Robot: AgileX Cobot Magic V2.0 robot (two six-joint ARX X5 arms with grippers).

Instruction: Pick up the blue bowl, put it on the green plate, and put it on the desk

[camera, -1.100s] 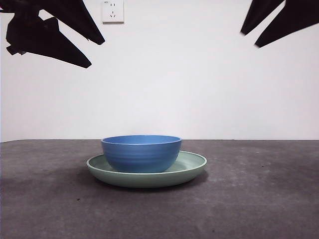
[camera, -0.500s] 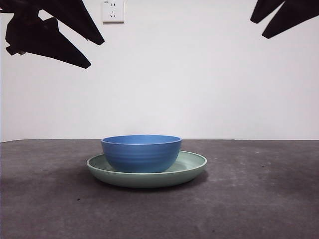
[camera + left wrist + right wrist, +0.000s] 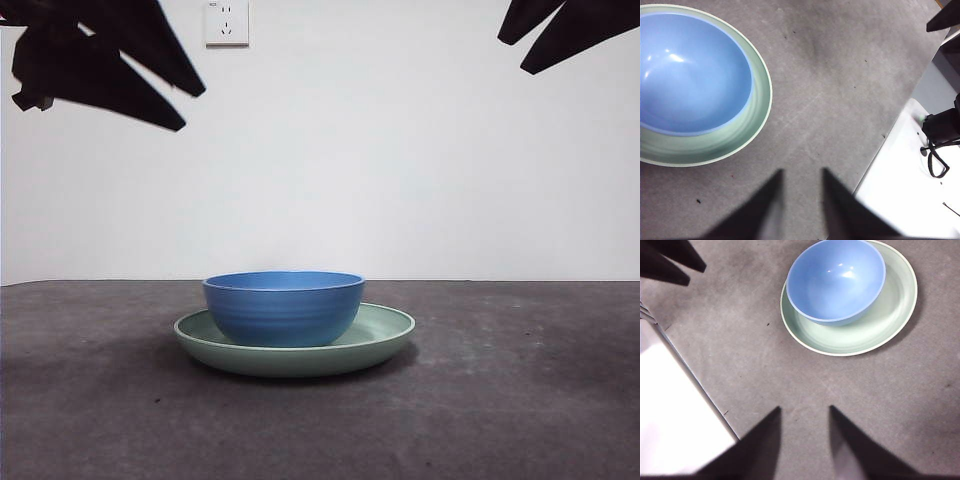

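Sitting in the plate (image 3: 390,340) on the desk (image 3: 520,400), the bowl (image 3: 284,308) looks stiff, light and slick, best pinched at its rim. The left wrist view shows the left gripper (image 3: 801,174) spread, empty. The right wrist view shows the right gripper (image 3: 805,412) likewise.

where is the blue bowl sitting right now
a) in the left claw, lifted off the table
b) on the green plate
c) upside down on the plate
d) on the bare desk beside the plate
b: the blue bowl stands upright inside the green plate, off-centre toward one rim, while both claws hang open, high above the desk and clear of it.
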